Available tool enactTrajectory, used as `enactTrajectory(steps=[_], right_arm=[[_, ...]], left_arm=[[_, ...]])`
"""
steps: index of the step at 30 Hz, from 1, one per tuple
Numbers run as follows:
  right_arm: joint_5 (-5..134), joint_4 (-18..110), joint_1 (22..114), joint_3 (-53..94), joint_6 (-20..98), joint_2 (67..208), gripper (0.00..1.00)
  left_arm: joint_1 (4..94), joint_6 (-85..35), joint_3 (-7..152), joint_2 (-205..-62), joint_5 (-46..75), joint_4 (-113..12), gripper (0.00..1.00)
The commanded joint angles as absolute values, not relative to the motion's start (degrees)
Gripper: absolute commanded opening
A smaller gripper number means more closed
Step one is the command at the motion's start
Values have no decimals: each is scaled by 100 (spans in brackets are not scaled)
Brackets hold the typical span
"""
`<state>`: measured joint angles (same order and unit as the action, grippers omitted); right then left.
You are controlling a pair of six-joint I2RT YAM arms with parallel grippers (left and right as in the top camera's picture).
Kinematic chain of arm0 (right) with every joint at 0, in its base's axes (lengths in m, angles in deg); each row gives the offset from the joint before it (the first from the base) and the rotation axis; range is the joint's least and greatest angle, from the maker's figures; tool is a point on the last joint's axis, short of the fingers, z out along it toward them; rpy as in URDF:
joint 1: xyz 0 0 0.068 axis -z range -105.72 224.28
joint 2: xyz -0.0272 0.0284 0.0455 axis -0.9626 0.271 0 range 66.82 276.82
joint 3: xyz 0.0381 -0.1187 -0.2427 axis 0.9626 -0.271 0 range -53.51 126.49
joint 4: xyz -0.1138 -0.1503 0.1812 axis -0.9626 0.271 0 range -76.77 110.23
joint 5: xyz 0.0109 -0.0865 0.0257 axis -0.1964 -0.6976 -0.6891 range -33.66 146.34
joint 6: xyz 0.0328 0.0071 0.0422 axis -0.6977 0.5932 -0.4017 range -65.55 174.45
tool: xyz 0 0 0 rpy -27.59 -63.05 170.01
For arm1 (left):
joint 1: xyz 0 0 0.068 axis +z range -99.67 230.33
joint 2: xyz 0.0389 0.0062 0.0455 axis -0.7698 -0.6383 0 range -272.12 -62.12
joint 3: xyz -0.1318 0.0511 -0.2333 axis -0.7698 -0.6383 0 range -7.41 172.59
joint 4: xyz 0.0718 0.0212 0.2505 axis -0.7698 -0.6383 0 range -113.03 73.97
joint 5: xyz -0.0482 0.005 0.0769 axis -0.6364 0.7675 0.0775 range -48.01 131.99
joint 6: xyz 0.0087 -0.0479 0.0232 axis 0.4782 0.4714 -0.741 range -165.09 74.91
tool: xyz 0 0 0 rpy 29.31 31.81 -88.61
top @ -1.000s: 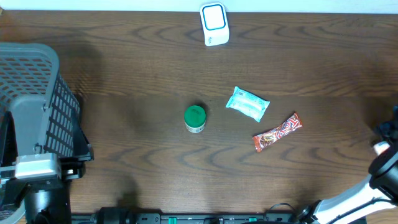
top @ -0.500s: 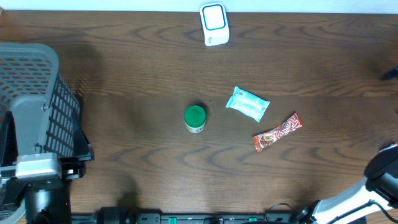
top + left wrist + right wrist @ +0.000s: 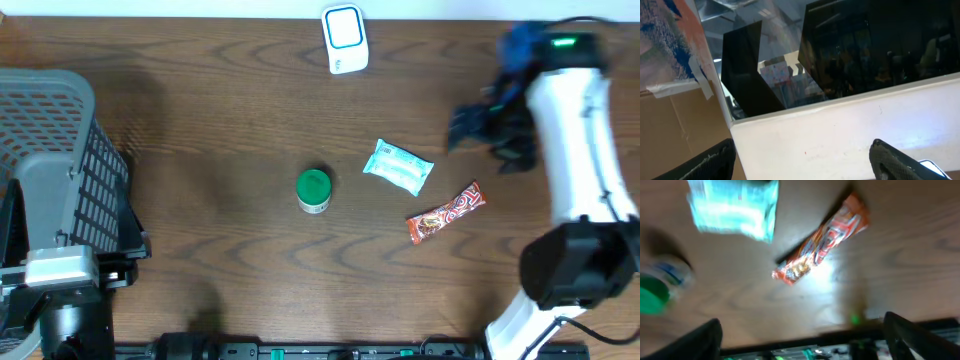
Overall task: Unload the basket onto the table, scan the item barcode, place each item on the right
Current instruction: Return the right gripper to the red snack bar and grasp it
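Three items lie mid-table: a green-capped jar (image 3: 314,190), a teal packet (image 3: 398,167) and a red candy bar (image 3: 446,212). The white scanner with a blue-outlined face (image 3: 345,38) stands at the far edge. My right gripper (image 3: 482,138) hangs open above the table, right of the packet and beyond the candy bar, holding nothing. Its blurred wrist view shows the packet (image 3: 735,207), the candy bar (image 3: 822,240) and the jar (image 3: 652,292) beyond the right gripper (image 3: 802,342). My left gripper (image 3: 802,162) is open and empty, facing a white wall and window. No barcode shows.
A grey mesh basket (image 3: 50,170) fills the left side, with the left arm's gripper (image 3: 65,300) in front of it. The right arm's white link (image 3: 580,140) stretches over the table's right side.
The right arm has swung in from the lower right edge to above the table's right side, near the packet and candy bar. The items and the left arm have not moved.
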<state>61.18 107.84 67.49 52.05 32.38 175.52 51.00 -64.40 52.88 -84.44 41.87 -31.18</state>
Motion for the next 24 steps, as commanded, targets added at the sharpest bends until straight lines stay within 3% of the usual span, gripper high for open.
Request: enactTrajectory(steps=[1,4,9,11,13,14,15,24], right_arm=[[5209,10740,5916,4661,2287,17426,99],[4975,10344,5234,4005,1308,17430,99],[5003,9035,4528,2954,969,17452,99],[5025,8710,4345,2682,972,17452,88],[4918,8690,4196,2521,1177,17452,88],[4844,8690,4146,2477,1288,17452,89],[4822,8694,4115,2455,1280,17452,99],[5207,8723,4743,2453,528,17614,95]], left_arm=[[5128,-6451,5236,-8414,4095,-3099,86],[5128,-6451,5238,-8411,4095,-3099,86],[5122,-6451,5238,-8401,4095,-3097,86],[5111,-6451,5238,-8387,4095,-3094,86],[5111,-6451,5238,-8379,4095,-3097,86],[5111,-6451,5238,-8379,4095,-3097,86],[5111,-6451,5238,-8379,4095,-3097,86],[5113,-6449,5238,-8359,4093,-3097,86]])
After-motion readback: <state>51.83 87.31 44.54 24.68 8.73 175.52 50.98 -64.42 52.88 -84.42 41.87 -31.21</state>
